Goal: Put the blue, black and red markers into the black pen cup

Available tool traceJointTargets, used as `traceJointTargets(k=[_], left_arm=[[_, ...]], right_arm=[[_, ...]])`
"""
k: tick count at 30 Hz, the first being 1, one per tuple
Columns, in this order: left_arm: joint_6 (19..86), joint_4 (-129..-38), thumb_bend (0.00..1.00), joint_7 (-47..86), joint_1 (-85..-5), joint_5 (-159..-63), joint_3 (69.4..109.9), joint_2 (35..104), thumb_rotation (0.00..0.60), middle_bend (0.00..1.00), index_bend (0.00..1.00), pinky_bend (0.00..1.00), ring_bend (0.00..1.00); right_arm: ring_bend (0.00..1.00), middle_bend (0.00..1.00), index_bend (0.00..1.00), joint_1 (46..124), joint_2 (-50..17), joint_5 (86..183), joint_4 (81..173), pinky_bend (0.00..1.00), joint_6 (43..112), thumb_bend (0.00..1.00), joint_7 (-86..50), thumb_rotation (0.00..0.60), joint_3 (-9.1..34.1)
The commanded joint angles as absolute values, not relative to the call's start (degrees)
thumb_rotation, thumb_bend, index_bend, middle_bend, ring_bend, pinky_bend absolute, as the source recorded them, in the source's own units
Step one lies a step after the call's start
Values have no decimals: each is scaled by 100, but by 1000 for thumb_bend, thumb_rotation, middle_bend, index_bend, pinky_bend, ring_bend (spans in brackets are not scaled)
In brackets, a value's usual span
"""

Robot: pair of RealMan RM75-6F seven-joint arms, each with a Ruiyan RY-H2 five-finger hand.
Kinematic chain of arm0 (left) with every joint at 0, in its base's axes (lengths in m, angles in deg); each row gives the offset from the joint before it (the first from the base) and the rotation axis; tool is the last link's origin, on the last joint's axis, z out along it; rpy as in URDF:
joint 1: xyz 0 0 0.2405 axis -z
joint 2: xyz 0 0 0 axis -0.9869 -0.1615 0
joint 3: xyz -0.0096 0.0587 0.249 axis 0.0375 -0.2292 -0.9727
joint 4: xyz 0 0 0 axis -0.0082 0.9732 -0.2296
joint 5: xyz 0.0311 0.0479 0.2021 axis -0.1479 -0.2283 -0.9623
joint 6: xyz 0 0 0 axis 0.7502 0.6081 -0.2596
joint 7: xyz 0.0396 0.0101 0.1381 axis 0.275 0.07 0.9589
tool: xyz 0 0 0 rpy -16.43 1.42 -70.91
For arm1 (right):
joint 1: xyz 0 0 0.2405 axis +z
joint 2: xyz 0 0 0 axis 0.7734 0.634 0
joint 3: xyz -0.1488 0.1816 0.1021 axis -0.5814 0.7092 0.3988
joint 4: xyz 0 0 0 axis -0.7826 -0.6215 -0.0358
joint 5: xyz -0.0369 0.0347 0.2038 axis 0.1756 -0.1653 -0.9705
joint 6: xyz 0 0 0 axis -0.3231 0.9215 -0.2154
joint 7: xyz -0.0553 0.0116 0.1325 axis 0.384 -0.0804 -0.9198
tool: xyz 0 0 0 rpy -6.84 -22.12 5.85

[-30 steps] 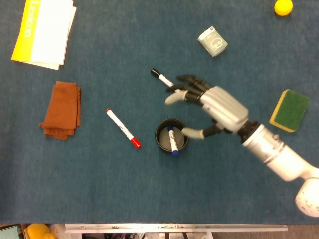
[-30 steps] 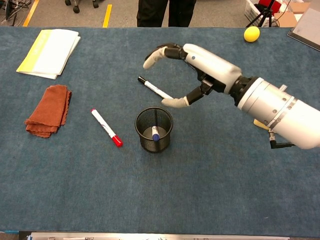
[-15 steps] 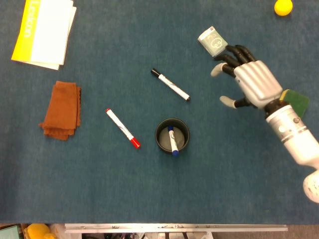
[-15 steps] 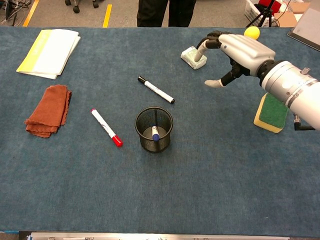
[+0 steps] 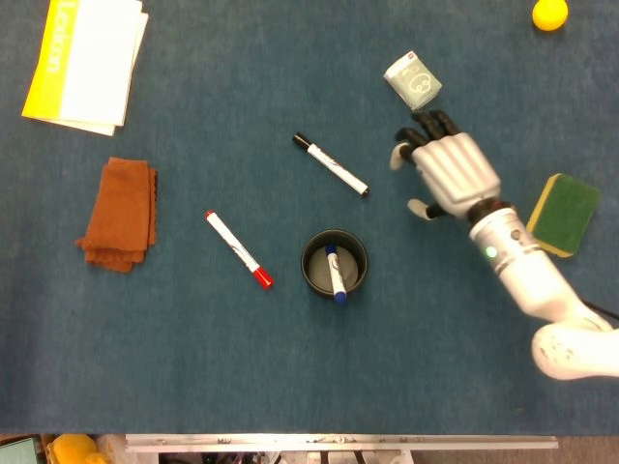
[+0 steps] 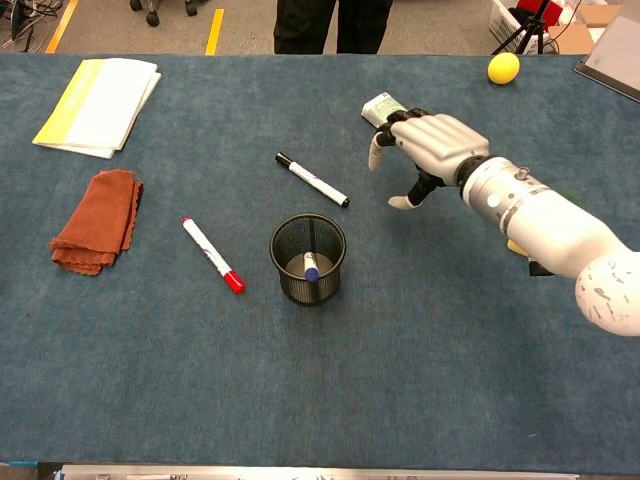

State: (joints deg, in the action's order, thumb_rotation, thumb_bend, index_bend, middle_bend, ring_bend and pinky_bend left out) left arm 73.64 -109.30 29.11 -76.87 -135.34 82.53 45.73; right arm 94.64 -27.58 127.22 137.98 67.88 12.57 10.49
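The black mesh pen cup (image 5: 334, 262) (image 6: 308, 259) stands mid-table with the blue marker (image 5: 335, 274) (image 6: 309, 264) inside it. The black marker (image 5: 331, 164) (image 6: 312, 179) lies flat behind the cup. The red marker (image 5: 238, 249) (image 6: 212, 254) lies flat to the cup's left. My right hand (image 5: 446, 170) (image 6: 428, 148) hovers to the right of the black marker, fingers apart and holding nothing. My left hand is not in either view.
A small pale green box (image 5: 413, 80) (image 6: 380, 108) sits just behind my right hand. A green-and-yellow sponge (image 5: 562, 214) lies at the right, a yellow ball (image 5: 549, 14) (image 6: 503, 68) at the far right, a brown cloth (image 5: 120, 214) (image 6: 96, 219) and a yellow booklet (image 5: 85, 60) (image 6: 98, 104) at the left.
My right hand pulled away from above the cup to the right and back, then came partway back leftward and lower. The markers and cup did not move.
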Motion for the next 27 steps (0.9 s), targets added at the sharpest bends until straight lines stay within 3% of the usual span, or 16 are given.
traceJointTargets(k=[1, 9, 16, 27], left_arm=[[7376, -10943, 332, 2920, -7689, -13547, 8253, 4565, 600, 246, 311, 183, 173], [7409, -10966, 332, 2921, -7725, -13542, 8240, 4535, 600, 247, 311, 183, 173], [7453, -10961, 332, 2910, -7763, -13534, 8236, 4511, 600, 247, 311, 183, 173], [7505, -10958, 332, 2889, -7817, -13506, 8237, 4473, 600, 247, 311, 183, 173]], right_arm=[[0, 235, 433, 9582, -2951, 12672, 13665, 7, 6798, 183, 1439, 600, 1083], [0, 237, 453, 9755, -3320, 12644, 13330, 7, 6655, 192, 1628, 600, 1043], [0, 237, 453, 9882, -3393, 12598, 13181, 7, 6388, 271, 1535, 600, 1081], [0, 237, 453, 10085, -3511, 12545, 12974, 7, 6233, 280, 1926, 600, 912]])
